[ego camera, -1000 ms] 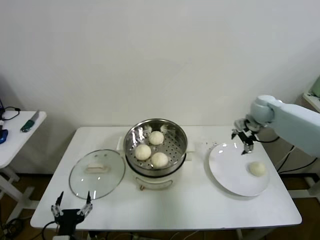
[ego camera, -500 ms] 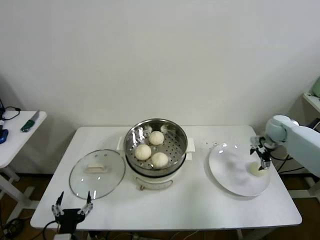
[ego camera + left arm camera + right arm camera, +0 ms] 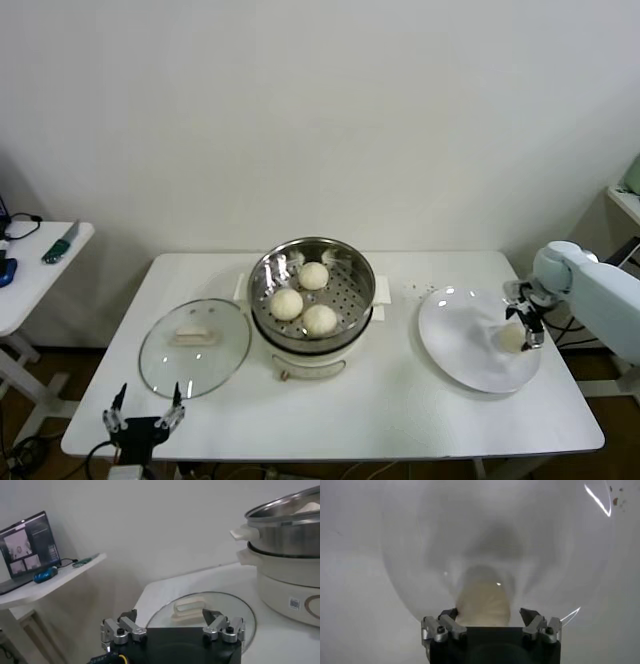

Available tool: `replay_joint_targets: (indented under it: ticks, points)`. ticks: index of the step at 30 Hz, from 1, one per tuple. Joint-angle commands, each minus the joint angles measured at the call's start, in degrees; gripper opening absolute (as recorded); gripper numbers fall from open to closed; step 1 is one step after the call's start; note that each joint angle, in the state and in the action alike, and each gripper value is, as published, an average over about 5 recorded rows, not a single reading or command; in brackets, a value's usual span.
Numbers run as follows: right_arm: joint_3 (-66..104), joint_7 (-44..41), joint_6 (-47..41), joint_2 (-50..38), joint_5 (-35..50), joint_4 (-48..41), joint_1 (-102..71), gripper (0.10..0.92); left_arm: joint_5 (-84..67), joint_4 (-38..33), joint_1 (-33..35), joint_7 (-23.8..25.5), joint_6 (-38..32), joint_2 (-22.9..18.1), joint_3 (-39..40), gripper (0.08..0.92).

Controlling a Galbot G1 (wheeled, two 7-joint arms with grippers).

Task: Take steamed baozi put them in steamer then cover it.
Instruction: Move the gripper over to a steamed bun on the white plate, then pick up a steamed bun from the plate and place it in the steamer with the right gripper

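Note:
Three cream-white baozi (image 3: pixel 303 298) lie in the shiny perforated steamer (image 3: pixel 352 262) on its white cooker base at the table's middle. A fourth baozi (image 3: pixel 510 340) lies on the white plate (image 3: pixel 460 335) at the right; it shows in the right wrist view (image 3: pixel 483 603). My right gripper (image 3: pixel 528 325) is open and sits low over this baozi, with one finger on each side of it (image 3: pixel 490 619). The glass cover (image 3: pixel 193 345) with its white bar handle lies flat on the table left of the steamer. My left gripper (image 3: pixel 145 418) is open and empty at the table's front left edge, near the cover (image 3: pixel 200 611).
A white side table (image 3: pixel 35 265) with a laptop and small items stands to the left, also in the left wrist view (image 3: pixel 45 577). A wall rises close behind the table. The table's right edge lies just past the plate.
My right gripper has moved from the plate's far rim to the right and down onto the baozi on the plate. The left arm has not moved.

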Motion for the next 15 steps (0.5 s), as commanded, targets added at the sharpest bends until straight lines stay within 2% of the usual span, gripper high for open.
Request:
replay_joint_targets:
  ticks: [1, 9, 15]
  points:
    - [1.0, -0.4, 0.1, 0.8, -0.4, -1.6, -1.4, 0.823, 0.0, 0.2, -0.2, -0.1, 0.2, 0.1, 0.1, 0.823]
    - [0.5, -1.0, 0.6, 1.5, -0.3, -2.9, -0.6, 0.807, 0.1, 0.7, -0.6, -0.4, 0.4, 0.2, 0.5, 0.823]
    - [0.4, -1.0, 1.0, 2.5, -0.6, -4.1, 0.2, 0.712, 0.2, 0.8, -0.7, -0.4, 0.4, 0.2, 0.6, 0.823]
